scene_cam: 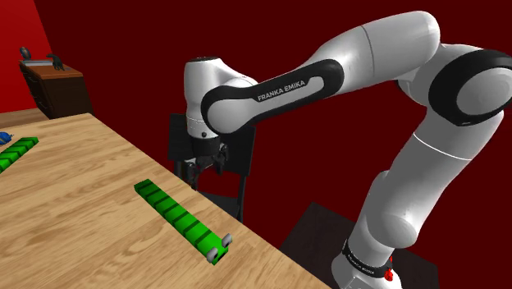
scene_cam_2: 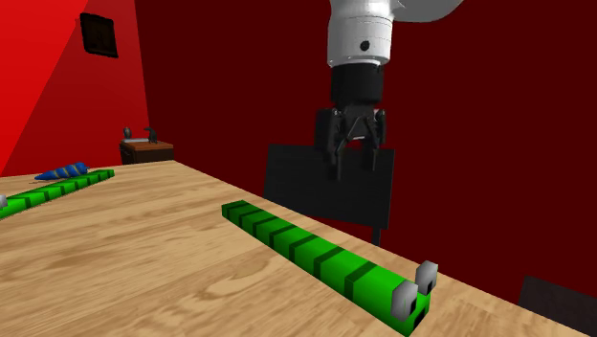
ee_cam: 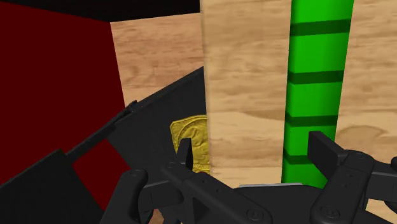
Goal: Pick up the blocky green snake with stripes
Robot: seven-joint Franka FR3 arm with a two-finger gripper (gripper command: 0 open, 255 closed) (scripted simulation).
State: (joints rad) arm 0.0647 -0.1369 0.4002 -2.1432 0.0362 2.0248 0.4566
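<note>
A blocky green snake [scene_cam: 176,212] with darker green stripes lies straight on the wooden table [scene_cam: 74,205], close to the edge, with its grey-eyed head toward the shoulder view's lower right. My black gripper [scene_cam: 205,168] hangs open above the table's edge, beside the snake's body and off it. In the second exterior view the gripper [scene_cam_2: 354,163] hovers well above the snake [scene_cam_2: 316,257]. In the wrist view the snake [ee_cam: 315,95] runs in line with one finger [ee_cam: 324,149], and nothing is between the fingers of the gripper [ee_cam: 252,149].
A second green snake [scene_cam: 18,152] lies at the table's far end beside a blue striped object [scene_cam_2: 62,173]. A black chair [scene_cam_2: 330,187] stands just past the table edge under the gripper, with a yellow patch [ee_cam: 191,137] on its seat. A dark dresser [scene_cam: 53,82] stands by the red wall.
</note>
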